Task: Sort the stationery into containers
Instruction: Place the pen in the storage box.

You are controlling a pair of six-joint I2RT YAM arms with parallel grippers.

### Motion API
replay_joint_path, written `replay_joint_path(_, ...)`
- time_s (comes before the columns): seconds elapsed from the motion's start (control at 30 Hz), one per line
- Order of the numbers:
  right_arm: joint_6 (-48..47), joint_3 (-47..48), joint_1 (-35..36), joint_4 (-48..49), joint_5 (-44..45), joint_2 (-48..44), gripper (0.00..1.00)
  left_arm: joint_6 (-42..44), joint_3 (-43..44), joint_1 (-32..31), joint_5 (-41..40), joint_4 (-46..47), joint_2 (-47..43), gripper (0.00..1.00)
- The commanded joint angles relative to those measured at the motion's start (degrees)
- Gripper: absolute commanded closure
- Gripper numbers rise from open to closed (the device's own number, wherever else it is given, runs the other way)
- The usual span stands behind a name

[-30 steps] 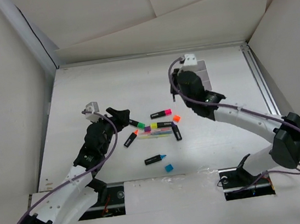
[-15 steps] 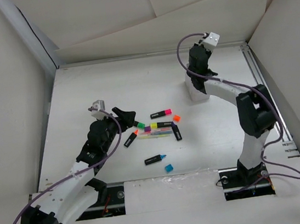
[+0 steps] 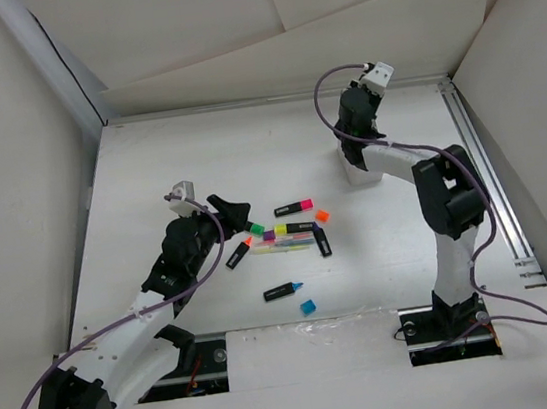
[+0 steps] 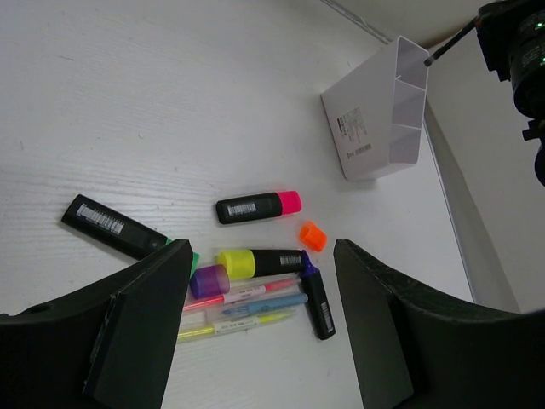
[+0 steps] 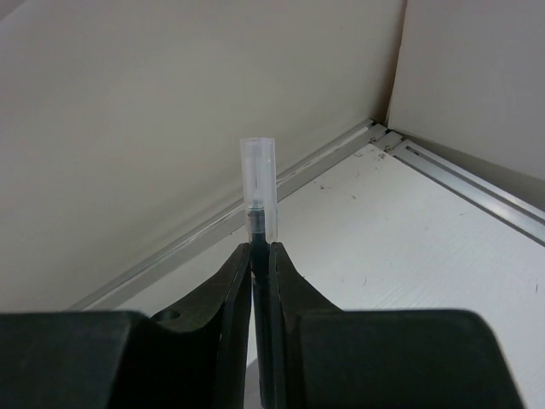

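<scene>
Though in right hand (image 5: 259,254), pen (image 5: 258,175) half-hidden

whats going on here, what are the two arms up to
Two robot arms are sorting stationery. The right gripper is shut on a thin pen with a clear cap, raised by the white box at the far right. The left gripper is open and hovers beside the pile in the middle of the table. There a pink-capped highlighter, a yellow-capped highlighter, thin pens and a loose orange cap lie unsorted.
</scene>
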Motion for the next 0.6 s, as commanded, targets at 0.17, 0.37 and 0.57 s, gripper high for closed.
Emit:
replay_joint_path(0.17, -1.62, 3.1, 0.23, 4.16, 3.35, 3.36, 0.99, 0.84, 0.48, 0.28, 1.01, 3.55, -0.26, 0.36)
replay_joint_path(0.37, -1.62, 2.49, 0.76, 4.16, 4.4, 3.97, 0.99, 0.84, 0.48, 0.28, 1.01, 3.02, -0.87, 0.36)
replay_joint_path(0.57, -2.15, 1.96, 2.6, 4.78, 6.42, 4.5, 0.97, 0.84, 0.48, 0.28, 0.49, 2.5, -1.4, 0.36)
